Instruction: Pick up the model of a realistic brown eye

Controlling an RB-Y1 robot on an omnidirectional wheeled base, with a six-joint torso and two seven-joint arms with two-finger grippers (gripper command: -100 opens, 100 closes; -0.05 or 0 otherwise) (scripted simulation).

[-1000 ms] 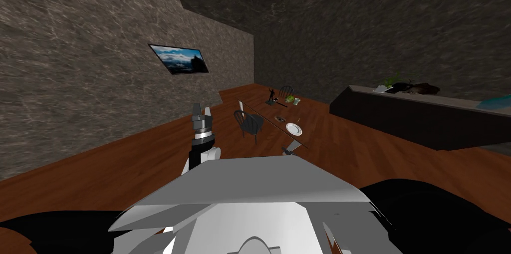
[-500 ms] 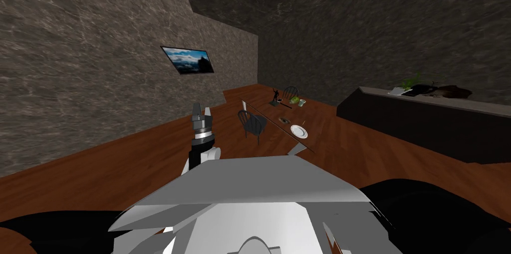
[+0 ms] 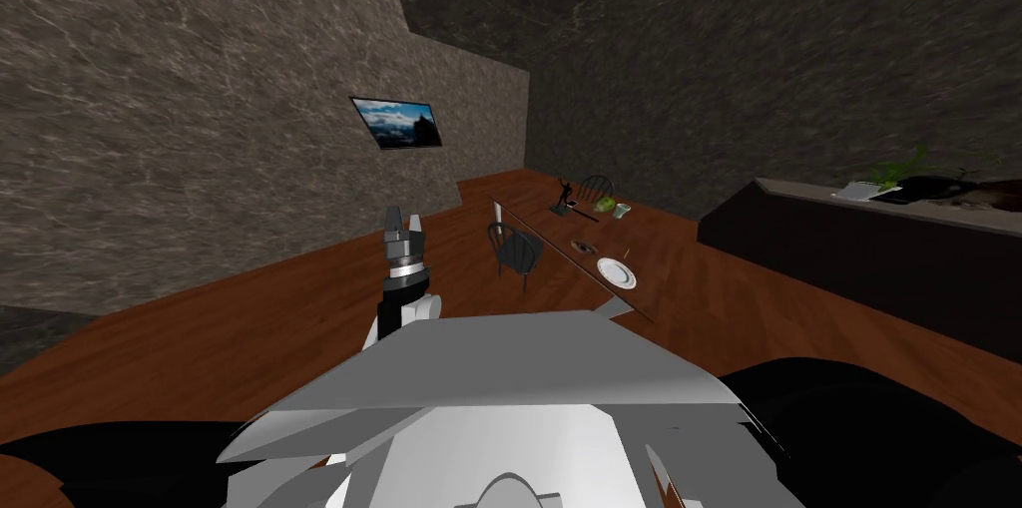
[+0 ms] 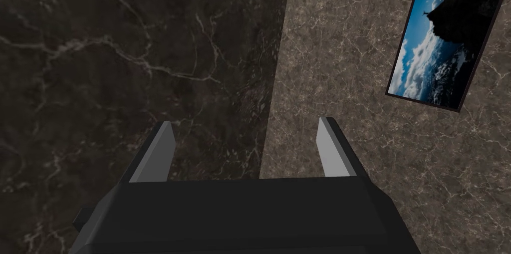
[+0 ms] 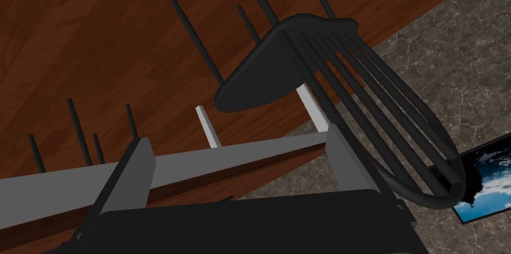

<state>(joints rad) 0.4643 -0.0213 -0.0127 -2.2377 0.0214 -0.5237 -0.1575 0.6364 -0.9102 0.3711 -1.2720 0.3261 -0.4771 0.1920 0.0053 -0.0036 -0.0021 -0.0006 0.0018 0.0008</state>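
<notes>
A long table (image 3: 559, 243) stands some way ahead on the wooden floor. On it lies a small dark roundish thing (image 3: 579, 246), too small to tell whether it is the eye model. My left gripper (image 3: 404, 225) is raised at my front left, far from the table; in its wrist view the left gripper (image 4: 244, 148) is open and holds nothing. My right gripper (image 5: 243, 163) is open too, with nothing in it. It looks past the table's grey edge (image 5: 199, 158) at a dark spindle-back chair (image 5: 299, 56).
The table also carries a white plate (image 3: 617, 272), a green thing (image 3: 604, 204), a cup (image 3: 621, 211) and a dark figurine (image 3: 566, 195). Two dark chairs (image 3: 517, 248) stand beside it. A long dark counter (image 3: 858, 243) runs along the right. Stone walls close the room.
My view has swung left: the table, the counter and the wall picture have slid right in the head view. My left arm holds the same pose.
</notes>
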